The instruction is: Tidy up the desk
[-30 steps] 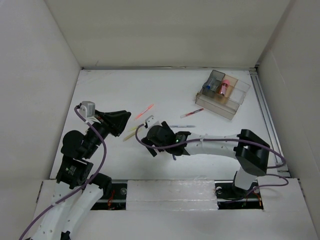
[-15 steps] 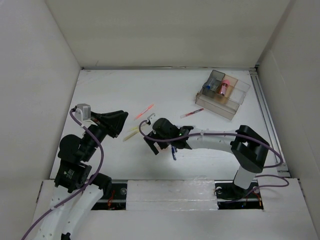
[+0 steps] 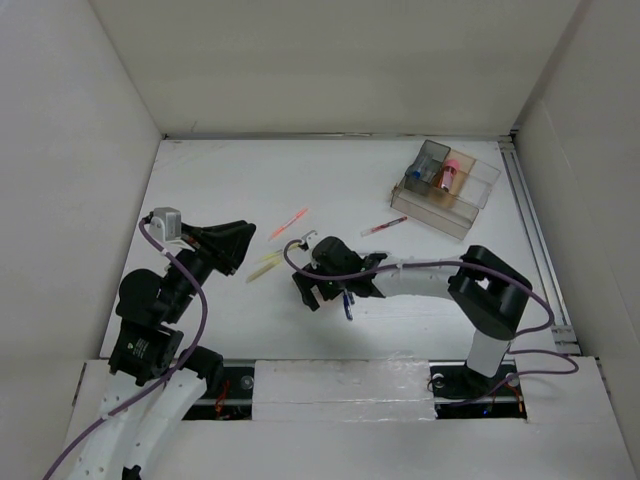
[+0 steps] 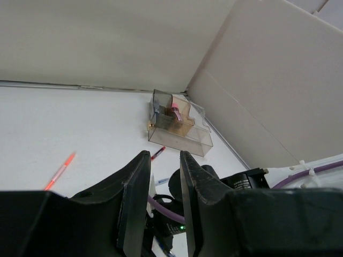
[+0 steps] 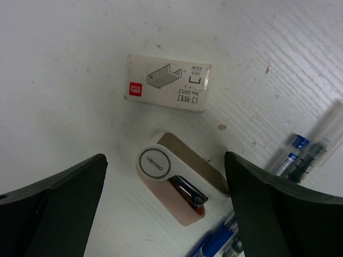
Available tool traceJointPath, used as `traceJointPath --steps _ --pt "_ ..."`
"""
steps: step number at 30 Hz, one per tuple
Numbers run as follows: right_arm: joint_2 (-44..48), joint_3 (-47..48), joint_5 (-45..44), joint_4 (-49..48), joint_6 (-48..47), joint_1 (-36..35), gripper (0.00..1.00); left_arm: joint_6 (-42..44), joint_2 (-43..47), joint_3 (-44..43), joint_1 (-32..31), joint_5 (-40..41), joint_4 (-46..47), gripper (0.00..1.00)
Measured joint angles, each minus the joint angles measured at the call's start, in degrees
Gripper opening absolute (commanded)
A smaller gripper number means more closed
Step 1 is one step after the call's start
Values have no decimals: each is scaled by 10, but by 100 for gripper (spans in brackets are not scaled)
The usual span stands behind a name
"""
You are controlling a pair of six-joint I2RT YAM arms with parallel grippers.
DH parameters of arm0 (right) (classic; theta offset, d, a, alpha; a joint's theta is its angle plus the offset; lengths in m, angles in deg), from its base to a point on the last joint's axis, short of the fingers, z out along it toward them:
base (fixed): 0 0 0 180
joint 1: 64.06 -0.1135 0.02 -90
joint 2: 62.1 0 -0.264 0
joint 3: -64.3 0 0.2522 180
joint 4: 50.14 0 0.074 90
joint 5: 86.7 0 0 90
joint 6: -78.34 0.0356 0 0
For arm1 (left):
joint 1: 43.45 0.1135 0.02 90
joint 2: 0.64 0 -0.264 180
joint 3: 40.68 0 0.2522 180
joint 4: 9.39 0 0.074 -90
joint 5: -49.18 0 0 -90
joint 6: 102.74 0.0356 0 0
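The white desk (image 3: 220,170) holds scattered stationery. In the right wrist view a small white and pink stapler (image 5: 177,184) lies flat between my right gripper's (image 5: 166,206) wide-open fingers (image 5: 53,214). A white staples box (image 5: 169,90) lies just beyond it. Blue pens (image 5: 305,155) lie to the stapler's right. In the top view the right gripper (image 3: 320,282) hovers low at the desk's middle and hides the stapler. My left gripper (image 3: 228,245) is raised at the left. Its jaws (image 4: 163,203) stand a narrow gap apart and hold nothing.
A clear compartmented organizer (image 3: 445,185) with a few items stands at the back right, near the metal rail (image 3: 530,230). A pink pen (image 3: 288,222), a red pen (image 3: 383,227) and a yellow marker (image 3: 265,265) lie on the desk. White walls enclose three sides.
My right arm has swung its elbow left and settled the gripper a little over the stapler. My left gripper has held almost still.
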Motion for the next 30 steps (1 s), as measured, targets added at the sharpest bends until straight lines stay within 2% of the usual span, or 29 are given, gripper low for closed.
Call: traceJointPath --steps 8,11,14,16,17,18,20,25,30 --pt "1 -14 -31 -30 29 -22 89 0 -1 0 0 0 0 24" --pt "2 -20 -68 -35 40 -44 81 0 -1 0 0 0 0 24" --pt "2 -23 -101 -33 53 -67 71 0 -1 0 0 -1 0 24" --pt "2 -24 -131 -29 63 -78 56 0 -2 0 0 -2 0 24" --pt "2 -24 -131 -29 63 -84 56 0 -2 0 0 -2 0 24" --pt "2 -25 -141 -27 66 -87 42 0 -2 0 0 -2 0 24" --pt "2 -27 -154 -27 75 -90 34 0 -2 0 0 -2 0 24" --pt "25 -44 -172 -21 90 -93 29 0 -2 0 0 -2 0 24" --pt "134 -68 -176 -10 107 -49 24 0 -2 0 0 -3 0 25"
